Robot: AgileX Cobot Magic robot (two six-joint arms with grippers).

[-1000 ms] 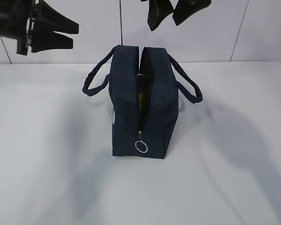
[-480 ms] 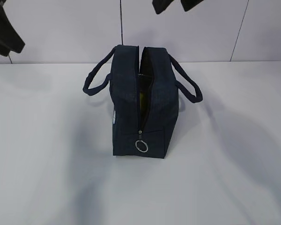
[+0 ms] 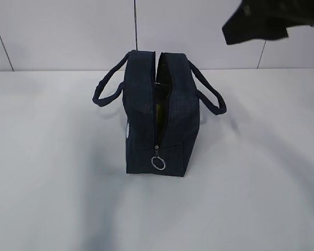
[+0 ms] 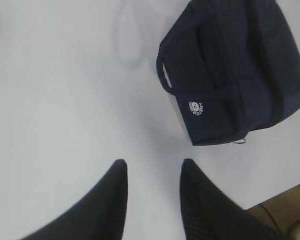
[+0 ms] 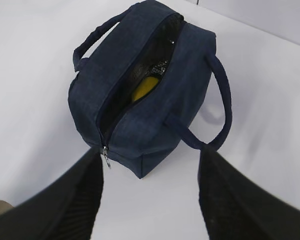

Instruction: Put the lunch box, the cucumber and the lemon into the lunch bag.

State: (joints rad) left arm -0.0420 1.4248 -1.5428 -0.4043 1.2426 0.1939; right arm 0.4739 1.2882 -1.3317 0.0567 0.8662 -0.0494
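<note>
We see the bag (image 3: 159, 123) upright mid-surface (image 3: 52, 198), zipper parted, likely left open so items drop in from above; its long axis runs near-to-far, ring pull (image 3: 158, 163) at the near end, handles out left and right. Lemon (image 5: 143, 88) sits inside, seen through the slot; box and cucumber not visible, probably deeper inside. Left tool (image 4: 151, 169) hangs partly open, empty, off the bag's side. Right tool (image 5: 150, 165) spread wide, empty, above the bag.

Lunch bag (image 3: 146, 120) of matt navy cloth; metal ring pull (image 3: 158, 163); smooth white table (image 3: 52, 183); ribbed black claw fingers (image 5: 82, 200).
</note>
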